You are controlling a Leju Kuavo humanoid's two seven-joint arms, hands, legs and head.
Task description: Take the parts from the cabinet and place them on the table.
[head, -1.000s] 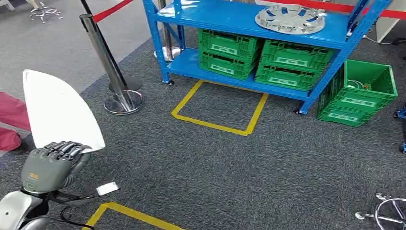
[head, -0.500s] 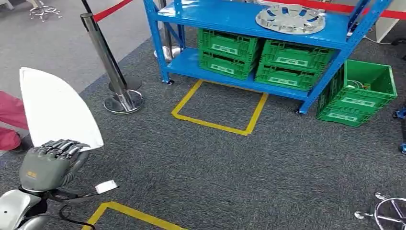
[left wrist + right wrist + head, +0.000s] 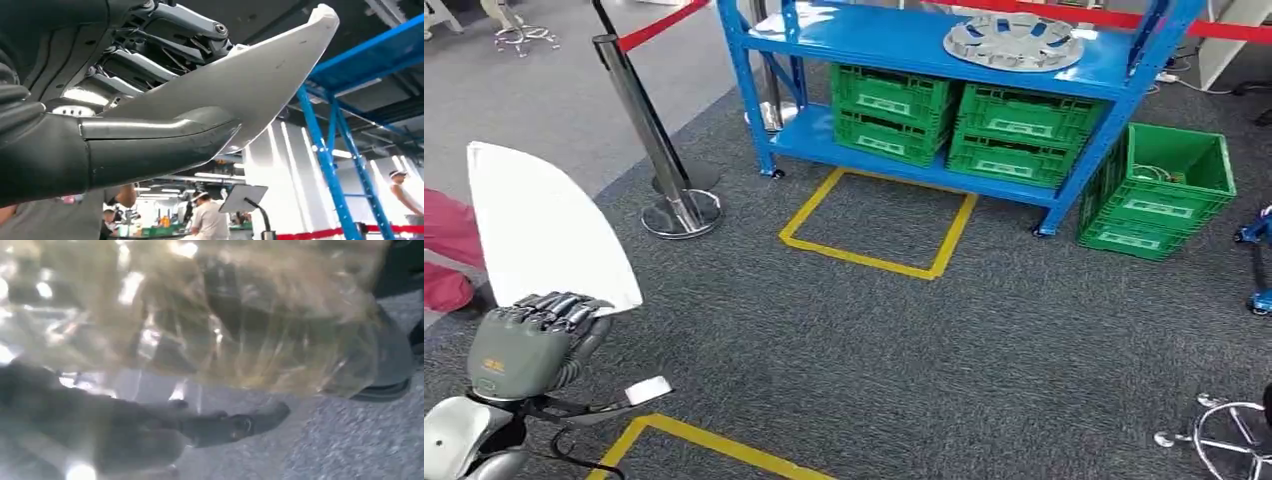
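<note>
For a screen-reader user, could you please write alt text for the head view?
The robot's left hand holds a white pointed panel upright over grey carpet. Ahead stands a blue shelf rack carrying green crates and a silver wheel cover, with another green crate on the floor beside it and yellow floor tape marking a square in front.

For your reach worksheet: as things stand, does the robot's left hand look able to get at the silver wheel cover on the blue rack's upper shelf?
Probably not. The left hand already grips a white panel, and the wheel cover lies on the blue rack far across open carpet, so the robot would need to walk closer.
</note>
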